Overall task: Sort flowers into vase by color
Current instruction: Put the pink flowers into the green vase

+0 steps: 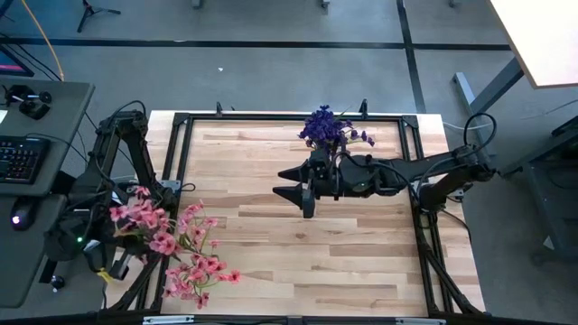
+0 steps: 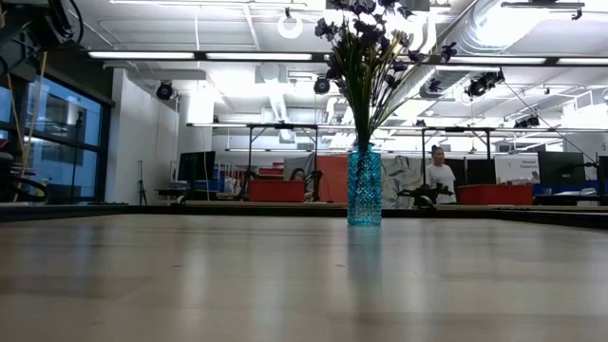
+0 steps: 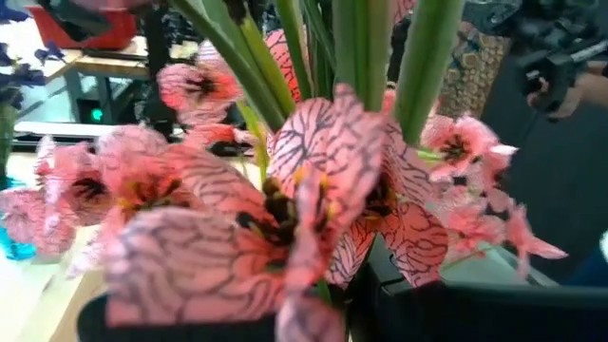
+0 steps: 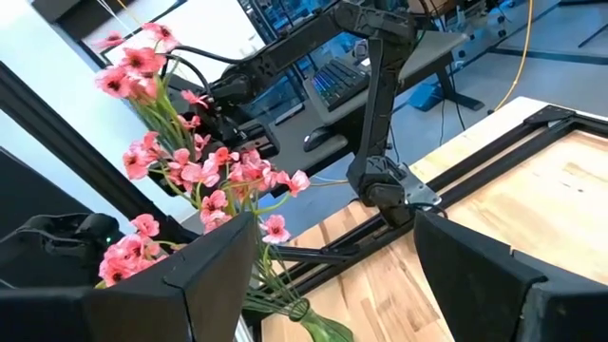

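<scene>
Seemingly the purple flowers [image 1: 327,126] are sorted, standing in the blue vase [image 2: 364,186] at the table's [image 1: 298,253] far edge.
Next, I judge, come the pink flowers [image 1: 172,248], bunched at the near left corner: the right gripper [image 1: 302,191], jaws apart and empty, hangs mid-table; the left gripper's closed jaws are hidden behind blossoms, any grip unclear.

The pink flowers [image 1: 176,248] at lower left carry dark vein patterns on their petals. The purple flowers [image 1: 325,126] at upper centre stand in a blue textured vase [image 2: 364,186]. The table [image 1: 298,235] is pale wood-grain.
</scene>
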You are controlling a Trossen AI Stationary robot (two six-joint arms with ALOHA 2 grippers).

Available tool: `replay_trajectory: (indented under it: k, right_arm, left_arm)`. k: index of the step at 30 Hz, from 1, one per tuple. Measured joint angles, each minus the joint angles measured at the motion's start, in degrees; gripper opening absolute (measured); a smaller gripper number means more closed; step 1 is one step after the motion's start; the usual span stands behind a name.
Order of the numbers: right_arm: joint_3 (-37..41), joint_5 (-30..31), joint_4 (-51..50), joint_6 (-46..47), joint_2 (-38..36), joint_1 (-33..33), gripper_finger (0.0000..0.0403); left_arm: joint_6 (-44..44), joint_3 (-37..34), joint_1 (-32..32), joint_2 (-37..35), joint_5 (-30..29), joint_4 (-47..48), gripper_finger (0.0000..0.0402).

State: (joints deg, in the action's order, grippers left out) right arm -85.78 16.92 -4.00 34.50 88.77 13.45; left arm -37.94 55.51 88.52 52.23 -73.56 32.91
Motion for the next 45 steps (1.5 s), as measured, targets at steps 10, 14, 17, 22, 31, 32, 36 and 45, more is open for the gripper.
replay_trajectory:
  k: [10,14,17,22,31,32,36,45]
  right_arm:
    - [0.0,-0.2,0.0,0.0,0.0,0.0,0.0282]
    - [0.0,-0.2,0.0,0.0,0.0,0.0,0.0282]
    - [0.0,-0.2,0.0,0.0,0.0,0.0,0.0282]
    - [0.0,-0.2,0.0,0.0,0.0,0.0,0.0282]
    - [0.0,-0.2,0.0,0.0,0.0,0.0,0.0282]
    - [0.0,-0.2,0.0,0.0,0.0,0.1,0.0282]
    - [0.0,-0.2,0.0,0.2,0.0,0.1,0.0282]
    - [0.0,-0.2,0.0,0.2,0.0,0.1,0.0282]
  left_arm:
    - [1.5,-3.1,-4.9,0.0,-0.7,-0.1,0.0]
    - [1.8,-3.1,-6.2,0.0,-0.6,-0.7,0.0]
    - [4.2,-3.1,-6.9,0.0,0.1,-2.5,0.0]
    - [10.7,-3.1,-6.9,-0.4,2.7,-10.3,0.0]
    - [13.1,-3.1,-8.1,0.1,5.5,-11.2,0.0]
    - [13.1,-3.1,-8.5,0.4,5.5,-10.7,0.0]
    - [13.1,-3.1,-10.3,1.6,6.2,-10.1,0.0]
    - [11.1,-3.1,-11.3,3.6,10.1,-9.9,0.0009]
